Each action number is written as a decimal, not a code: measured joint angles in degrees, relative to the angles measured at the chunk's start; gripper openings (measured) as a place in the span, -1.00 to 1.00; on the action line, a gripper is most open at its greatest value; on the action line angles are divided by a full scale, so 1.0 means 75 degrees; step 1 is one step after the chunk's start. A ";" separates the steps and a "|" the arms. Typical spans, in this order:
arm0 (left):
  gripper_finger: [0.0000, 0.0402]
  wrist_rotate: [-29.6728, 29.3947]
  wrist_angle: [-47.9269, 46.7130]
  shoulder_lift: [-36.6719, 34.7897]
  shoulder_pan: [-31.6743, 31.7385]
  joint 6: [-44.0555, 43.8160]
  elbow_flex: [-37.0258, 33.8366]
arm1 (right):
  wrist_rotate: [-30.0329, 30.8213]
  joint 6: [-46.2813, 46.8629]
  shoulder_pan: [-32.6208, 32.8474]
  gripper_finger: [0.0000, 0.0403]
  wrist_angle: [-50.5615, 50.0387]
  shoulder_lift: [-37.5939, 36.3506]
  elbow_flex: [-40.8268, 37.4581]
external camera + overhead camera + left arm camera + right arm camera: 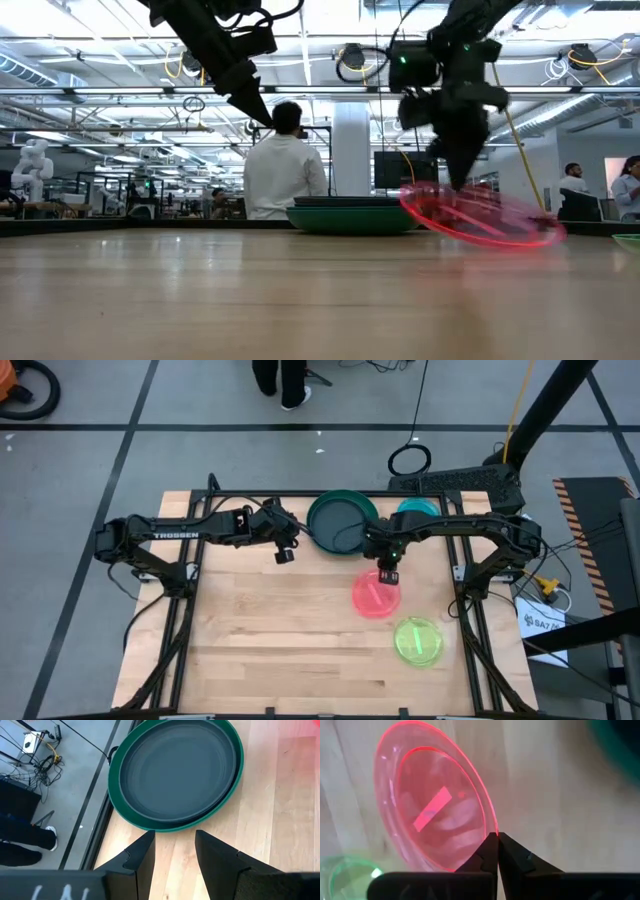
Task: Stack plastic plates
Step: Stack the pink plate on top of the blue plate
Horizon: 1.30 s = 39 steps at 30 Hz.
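Lime plate (418, 640) lies flat nearest. Behind it, the right gripper (388, 573) pinches the pink plate (375, 596) by its rim, tilted off the table; thin, light plastic, likely slippery. Farther back, the left gripper (284, 552) hovers part-open beside the green stack (342, 520).

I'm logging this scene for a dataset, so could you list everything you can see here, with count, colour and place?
Stack of plates: one stack, green plate under a dark grey one, far middle of the table.
Teal plate: one, at the far edge, right of the stack, partly hidden by the right arm.
Pink plate: one, see-through, tilted, one edge lifted off the table.
Lime plate: one, see-through, flat, near right.
Table: one, light wood.
People: several, one in a white top, beyond the table.
Left gripper: open, above the table, left of the stack.
Right gripper: shut on the pink plate's rim.
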 joint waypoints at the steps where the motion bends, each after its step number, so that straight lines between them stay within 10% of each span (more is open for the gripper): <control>1: -0.27 0.0000 -0.0001 0.0000 0.0000 0.0000 0.0000 | 0.0000 -0.0023 0.0000 -1.00 0.0086 0.0000 0.0124; 39: -0.27 0.0000 0.0253 0.0000 0.0000 0.0087 0.0003 | 0.0020 0.2752 -0.3575 -1.00 0.2785 0.1429 0.2077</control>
